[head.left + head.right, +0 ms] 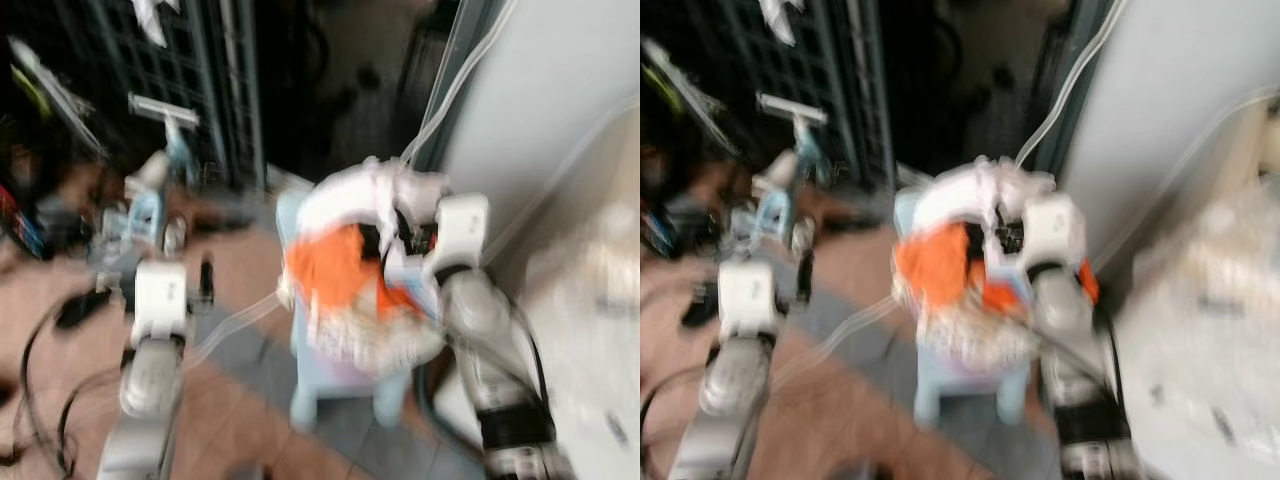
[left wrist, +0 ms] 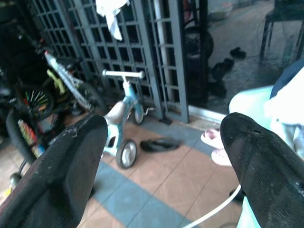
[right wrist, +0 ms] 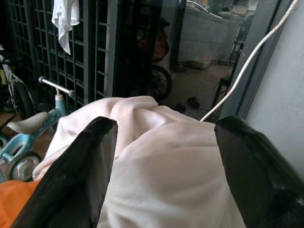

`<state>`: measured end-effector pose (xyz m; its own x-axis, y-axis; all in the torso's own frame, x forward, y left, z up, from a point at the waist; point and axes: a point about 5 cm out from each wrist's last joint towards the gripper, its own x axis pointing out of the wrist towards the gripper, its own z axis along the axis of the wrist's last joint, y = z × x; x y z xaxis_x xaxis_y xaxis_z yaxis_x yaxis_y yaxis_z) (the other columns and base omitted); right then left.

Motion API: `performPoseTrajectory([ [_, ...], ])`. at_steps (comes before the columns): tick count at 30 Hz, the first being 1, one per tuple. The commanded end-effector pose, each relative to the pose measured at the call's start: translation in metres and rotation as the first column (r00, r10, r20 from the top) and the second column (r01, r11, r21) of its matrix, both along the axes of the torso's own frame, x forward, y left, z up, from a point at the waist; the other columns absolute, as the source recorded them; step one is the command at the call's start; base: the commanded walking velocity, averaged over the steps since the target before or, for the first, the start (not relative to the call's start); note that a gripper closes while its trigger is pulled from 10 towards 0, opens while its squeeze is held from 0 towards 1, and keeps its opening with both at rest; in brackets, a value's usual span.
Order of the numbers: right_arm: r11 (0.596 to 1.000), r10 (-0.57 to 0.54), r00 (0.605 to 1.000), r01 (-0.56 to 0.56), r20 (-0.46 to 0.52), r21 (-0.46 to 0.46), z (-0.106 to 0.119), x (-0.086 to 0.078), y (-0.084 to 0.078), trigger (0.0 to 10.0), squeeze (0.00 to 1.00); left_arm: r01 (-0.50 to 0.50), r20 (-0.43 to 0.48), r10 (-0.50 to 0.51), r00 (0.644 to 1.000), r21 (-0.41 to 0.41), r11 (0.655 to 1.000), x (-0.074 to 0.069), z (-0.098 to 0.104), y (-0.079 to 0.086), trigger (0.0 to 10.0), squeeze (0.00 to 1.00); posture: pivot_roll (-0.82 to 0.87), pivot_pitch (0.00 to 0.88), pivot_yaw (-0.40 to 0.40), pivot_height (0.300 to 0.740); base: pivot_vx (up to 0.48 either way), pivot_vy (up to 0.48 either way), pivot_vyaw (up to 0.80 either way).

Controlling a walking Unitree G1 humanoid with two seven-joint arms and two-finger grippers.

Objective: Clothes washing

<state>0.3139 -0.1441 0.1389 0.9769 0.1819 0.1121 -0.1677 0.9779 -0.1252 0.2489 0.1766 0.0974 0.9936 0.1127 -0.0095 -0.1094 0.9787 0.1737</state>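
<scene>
Clothes pile (image 1: 350, 290) on stool (image 1: 345, 385): pickup step pending, right gripper (image 3: 161, 156) hovering over pink-white cloth (image 3: 166, 156) w/ fingers spread, needing to drop & pinch; left gripper (image 2: 166, 156) idling, also spread.

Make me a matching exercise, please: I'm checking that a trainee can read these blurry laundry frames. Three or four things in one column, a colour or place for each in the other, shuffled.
Things:
1. garment on top of the pile
2. garment lower in the pile
3. balance bike
4. hanging cloth

Colour or place:
A. orange
B. light blue frame, standing on the tiled floor by the grille
C. pale pink, between the right gripper fingers
D. white, draped high on the dark grille

Pairs: 1-C, 2-A, 3-B, 4-D
</scene>
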Motion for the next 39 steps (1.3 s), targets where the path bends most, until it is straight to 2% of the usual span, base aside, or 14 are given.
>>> performPoseTrajectory([
  [1, 1.0, 0.021, 1.0, -0.021, -0.015, -0.01, -0.003, -0.001, -0.005, 10.0, 0.0, 0.019, 0.015, -0.019, 1.0, -0.012, 1.0, 0.0, 0.003, -0.008, 10.0, 0.0, 0.01, 0.0, -0.009, 0.74, 0.0, 0.0, 0.0],
  [6, 0.999, 0.014, 0.999, -0.015, -0.038, -0.034, -0.005, 0.001, -0.004, 10.0, 0.0, 0.018, 0.013, -0.018, 1.0, -0.006, 1.0, -0.001, 0.003, -0.008, 10.0, 0.0, 0.02, 0.0, -0.013, 0.74, 0.0, 0.0, 0.0],
  [7, 0.999, -0.009, 0.998, 0.006, -0.06, -0.046, -0.007, 0.005, -0.005, 8.5, 0.0, 0.018, 0.012, -0.018, 1.0, -0.006, 1.0, -0.002, 0.003, -0.008, 10.0, 0.0, 0.02, 0.0, -0.014, 0.74, 0.0, 0.0, 0.0],
  [8, 0.999, -0.017, 0.997, 0.014, -0.08, -0.042, -0.009, 0.007, -0.006, 3.0, 0.0, 0.019, 0.011, -0.019, 1.0, -0.006, 1.0, -0.002, 0.003, -0.008, 10.0, 0.0, 0.02, 0.0, -0.016, 0.74, 0.0, 0.0, 0.0],
  [9, 0.999, -0.018, 0.994, 0.014, -0.106, -0.037, -0.011, 0.008, -0.006, 0.0, 0.0, 0.019, 0.01, -0.019, 1.0, -0.006, 1.0, -0.002, 0.003, -0.008, 10.0, 0.0, 0.02, 0.0, -0.016, 0.74, 0.0, 0.0, 0.0],
  [11, 1.0, 0.02, 0.987, -0.022, -0.158, -0.015, -0.015, 0.011, -0.004, 0.0, 0.0, 0.021, 0.008, -0.021, 1.0, -0.007, 1.0, -0.002, 0.003, -0.008, 10.0, 0.0, 0.02, 0.0, -0.015, 0.74, 0.0, 0.0, 0.0],
  [14, 0.999, 0.041, 0.984, -0.04, -0.172, 0.012, -0.017, 0.012, -0.002, 0.0, 0.0, 0.023, 0.008, -0.023, 1.0, -0.008, 1.0, -0.002, 0.004, -0.008, 10.0, 0.0, 0.02, 0.0, -0.015, 0.74, 0.0, 0.0, 0.0],
  [18, 0.993, 0.119, 0.961, -0.109, -0.249, 0.052, -0.025, 0.013, 0.006, 0.0, 0.0, 0.034, 0.007, -0.034, 0.999, -0.008, 0.999, -0.001, 0.004, -0.009, 10.0, 0.0, 0.02, 0.0, -0.01, 0.74, 0.0, 0.0, 0.0],
  [23, 0.991, 0.101, 0.94, -0.067, -0.326, 0.116, -0.03, 0.017, 0.006, 0.0, 0.0, 0.036, 0.007, -0.036, 0.999, -0.009, 0.999, -0.001, 0.005, -0.009, 10.0, 0.0, 0.02, 0.0, -0.011, 0.74, 0.0, 0.0, 0.0],
  [27, 0.995, 0.08, 0.93, -0.054, -0.358, 0.083, -0.034, 0.017, 0.006, 0.0, 0.0, 0.035, 0.007, -0.035, 0.999, -0.009, 0.999, -0.002, 0.005, -0.01, 10.0, 0.0, 0.02, 0.0, -0.016, 0.74, 0.0, 0.0, 0.0],
  [32, 0.993, 0.1, 0.929, -0.068, -0.356, 0.101, -0.034, 0.016, 0.01, 0.0, 0.0, 0.035, 0.004, -0.034, 0.999, -0.012, 0.999, -0.003, 0.004, -0.01, 10.0, 0.0, 0.02, 0.0, -0.016, 0.74, 0.0, 0.0, 0.0],
  [39, 0.989, 0.143, 0.942, -0.121, -0.304, 0.091, -0.027, 0.014, 0.016, 0.0, 0.0, 0.038, -0.003, -0.038, 0.999, -0.011, 0.999, -0.002, 0.004, -0.011, 10.0, 0.0, 0.02, 0.0, -0.015, 0.74, 0.0, 0.0, 0.0],
])
